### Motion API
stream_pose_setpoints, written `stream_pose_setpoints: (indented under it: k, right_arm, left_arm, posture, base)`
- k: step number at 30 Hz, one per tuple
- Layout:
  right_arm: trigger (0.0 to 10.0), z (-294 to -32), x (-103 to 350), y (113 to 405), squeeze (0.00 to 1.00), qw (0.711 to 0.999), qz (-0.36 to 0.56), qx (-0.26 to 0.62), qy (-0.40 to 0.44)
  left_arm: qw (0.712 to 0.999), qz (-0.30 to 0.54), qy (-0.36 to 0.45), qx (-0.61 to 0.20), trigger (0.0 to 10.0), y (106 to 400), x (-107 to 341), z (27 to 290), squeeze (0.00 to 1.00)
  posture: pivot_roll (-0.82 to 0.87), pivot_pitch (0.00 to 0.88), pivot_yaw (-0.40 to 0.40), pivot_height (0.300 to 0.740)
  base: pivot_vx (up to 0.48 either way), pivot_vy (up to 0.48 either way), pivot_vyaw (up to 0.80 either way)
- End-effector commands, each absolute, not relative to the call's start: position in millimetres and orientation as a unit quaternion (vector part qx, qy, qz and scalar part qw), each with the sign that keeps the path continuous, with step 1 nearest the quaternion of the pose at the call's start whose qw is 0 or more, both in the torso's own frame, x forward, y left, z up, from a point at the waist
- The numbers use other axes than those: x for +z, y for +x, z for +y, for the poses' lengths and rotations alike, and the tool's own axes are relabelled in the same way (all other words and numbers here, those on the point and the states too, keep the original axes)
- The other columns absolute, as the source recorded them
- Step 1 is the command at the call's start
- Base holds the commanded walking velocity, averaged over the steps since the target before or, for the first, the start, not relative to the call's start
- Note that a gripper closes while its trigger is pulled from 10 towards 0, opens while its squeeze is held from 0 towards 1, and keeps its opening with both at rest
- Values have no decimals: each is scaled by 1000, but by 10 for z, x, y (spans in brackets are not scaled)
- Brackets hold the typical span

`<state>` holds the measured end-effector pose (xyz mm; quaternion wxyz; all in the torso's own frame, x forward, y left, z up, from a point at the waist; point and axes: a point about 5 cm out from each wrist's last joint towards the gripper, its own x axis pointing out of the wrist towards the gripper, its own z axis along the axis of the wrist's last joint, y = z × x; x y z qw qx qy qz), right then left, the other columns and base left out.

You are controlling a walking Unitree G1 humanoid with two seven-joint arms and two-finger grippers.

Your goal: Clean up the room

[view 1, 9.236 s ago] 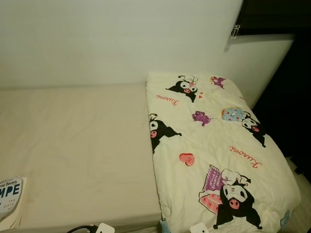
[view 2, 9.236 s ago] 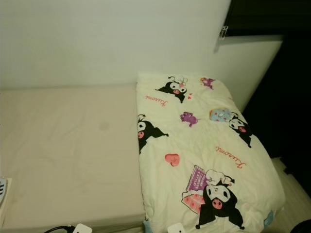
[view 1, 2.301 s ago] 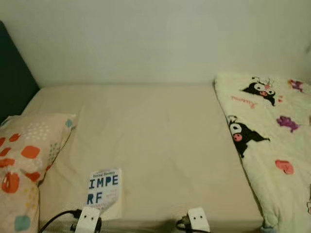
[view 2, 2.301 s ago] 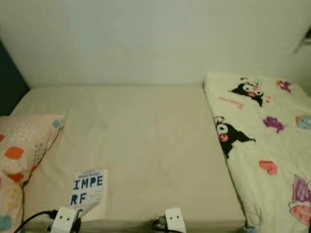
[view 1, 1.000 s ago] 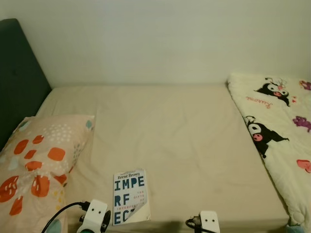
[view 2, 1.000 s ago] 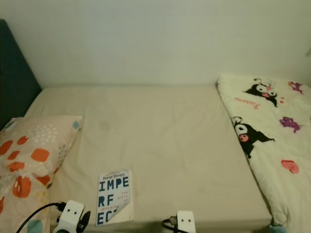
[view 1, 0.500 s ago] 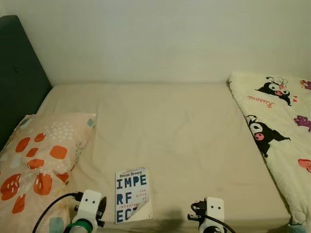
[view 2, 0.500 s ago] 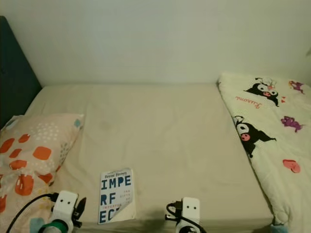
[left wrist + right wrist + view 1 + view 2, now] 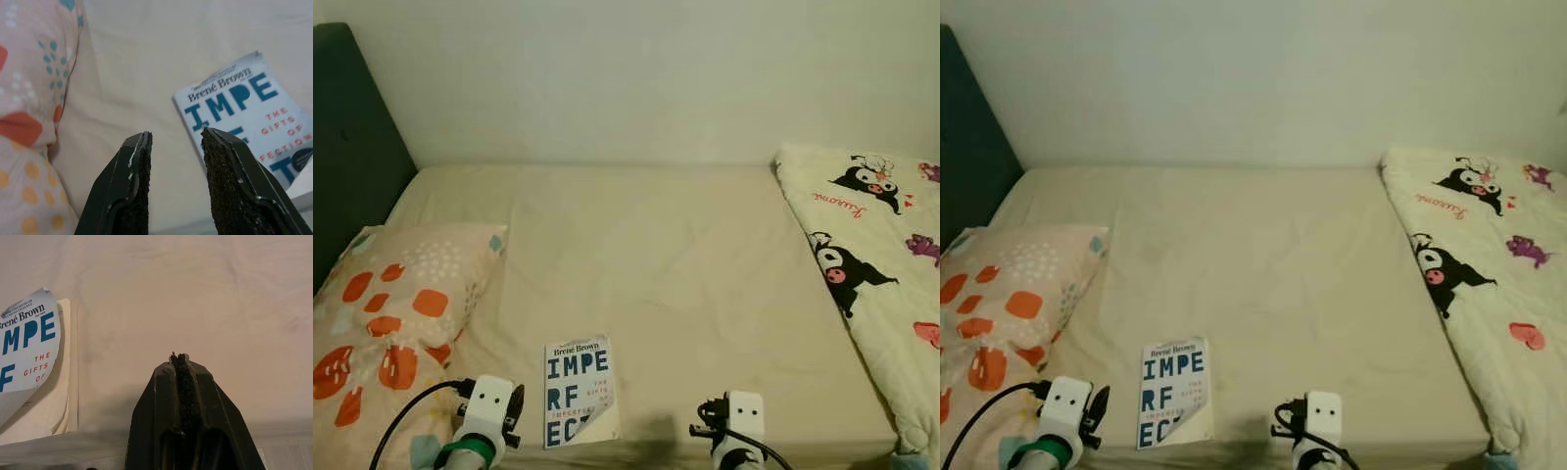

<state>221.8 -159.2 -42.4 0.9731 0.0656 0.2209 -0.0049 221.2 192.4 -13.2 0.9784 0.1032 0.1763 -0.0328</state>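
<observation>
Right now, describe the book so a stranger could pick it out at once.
On the bare beige bed, look at the near edge, between the orange-spotted pillow on the left and the cartoon-print blanket on the right. The book lies flat there, a white paperback with big blue letters and a curled lower cover corner.

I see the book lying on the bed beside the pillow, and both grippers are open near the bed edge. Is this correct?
Not quite. The book does lie on the bed beside the pillow, but only the left gripper is open, as the left wrist view shows. The right wrist view shows the right gripper shut, holding nothing.
</observation>
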Motion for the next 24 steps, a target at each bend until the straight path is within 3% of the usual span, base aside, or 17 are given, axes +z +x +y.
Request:
stream_pose_setpoints:
  k: [1,8,18,24]
  right_arm:
    - [10000,-1608,-462,2169,0,970,232,-11,72]
    - [10000,-1608,-447,2192,0,970,230,-7,75]
    - [10000,-1568,-425,2228,0,971,227,4,75]
    - [10000,-1501,-307,2371,0,975,200,13,92]
  left_arm:
    - [976,192,103,-27,10000,2148,-178,1954,0]
    - [975,195,107,-17,10000,2120,-170,1989,0]
    - [974,192,117,-8,10000,2057,-156,2015,0]
    - [974,186,128,32,10000,1937,-121,2170,0]
  posture:
    - [33,0,33,651]
    - [38,0,23,621]
    - [43,0,19,621]
    - [56,0,-4,621]
  base:
    - [0,0,0]
    - [0,0,0]
    - [0,0,0]
    - [0,0,0]
